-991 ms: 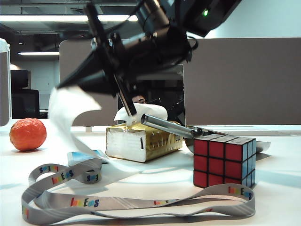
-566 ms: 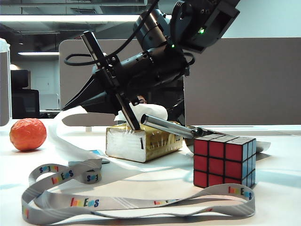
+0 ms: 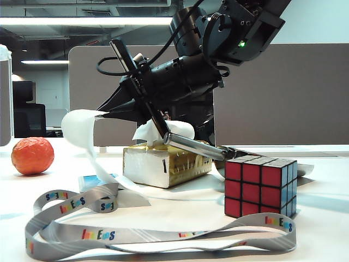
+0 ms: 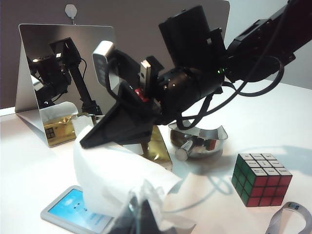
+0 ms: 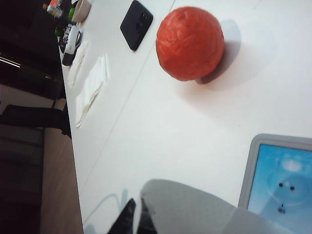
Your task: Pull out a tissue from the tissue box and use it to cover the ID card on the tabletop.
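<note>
My right gripper reaches across to the left of the exterior view, above the tabletop, shut on the white tissue. The sheet curls from the fingertips and trails down to the table in front of the gold tissue box. Another tuft sticks up from the box's top. The light blue ID card lies flat left of the box, beside the trailing sheet and partly showing. The right wrist view shows the fingertips together, the tissue and the card. My left gripper is a dark blur, its fingers together.
An orange ball rests at the far left. A red-and-blue Rubik's cube stands to the right. The grey lanyard loops along the front. A metal bowl with a handle lies to the right of the box, and a mirror stands at the back.
The right gripper dipped, then drew to the right with the tissue. The sheet, high and billowing before, now hangs in a curl with its lower end on the table.
</note>
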You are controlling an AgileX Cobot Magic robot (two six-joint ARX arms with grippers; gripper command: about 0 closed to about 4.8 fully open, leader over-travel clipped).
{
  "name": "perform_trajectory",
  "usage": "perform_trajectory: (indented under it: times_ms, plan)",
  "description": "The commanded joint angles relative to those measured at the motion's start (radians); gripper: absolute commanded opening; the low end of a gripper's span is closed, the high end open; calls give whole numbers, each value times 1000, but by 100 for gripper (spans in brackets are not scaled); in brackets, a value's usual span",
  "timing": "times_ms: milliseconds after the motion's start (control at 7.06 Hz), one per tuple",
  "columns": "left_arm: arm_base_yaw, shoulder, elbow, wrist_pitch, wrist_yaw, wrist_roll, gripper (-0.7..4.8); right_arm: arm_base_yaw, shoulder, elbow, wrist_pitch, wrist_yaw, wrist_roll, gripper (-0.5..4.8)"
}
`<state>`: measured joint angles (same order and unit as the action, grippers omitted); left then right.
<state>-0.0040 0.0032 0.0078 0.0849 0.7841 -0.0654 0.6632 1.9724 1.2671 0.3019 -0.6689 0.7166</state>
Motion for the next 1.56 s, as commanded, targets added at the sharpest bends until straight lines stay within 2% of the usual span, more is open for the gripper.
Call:
perform_trajectory:
  times_ms: [142,283,849,991,1133,1416,1557]
  plan:
    - [-1,1,3,-1,3,-3,-6,1,14,6,101,52,21,-6]
    - [-1,1,3,-1,6,-3,-6,-3,61,7,129,104,69,-6]
    - [-1,1,3,-2,6,-3,-6,-7,76,7,174,288,101,-6]
    - [-1,1,3,-2,6,-3,-6,-7,76,7,225,259,100,-6]
    - [-1,1,3,-5,6,-3,-6,-7,76,7,442,222,160,-6]
    - [-1,1,3,-19,6,-3,-6,-11,75,7,530,216,197,-6]
    - [-1,1,3,-19,5,-3,-6,-16,75,7,639,195,194,-6]
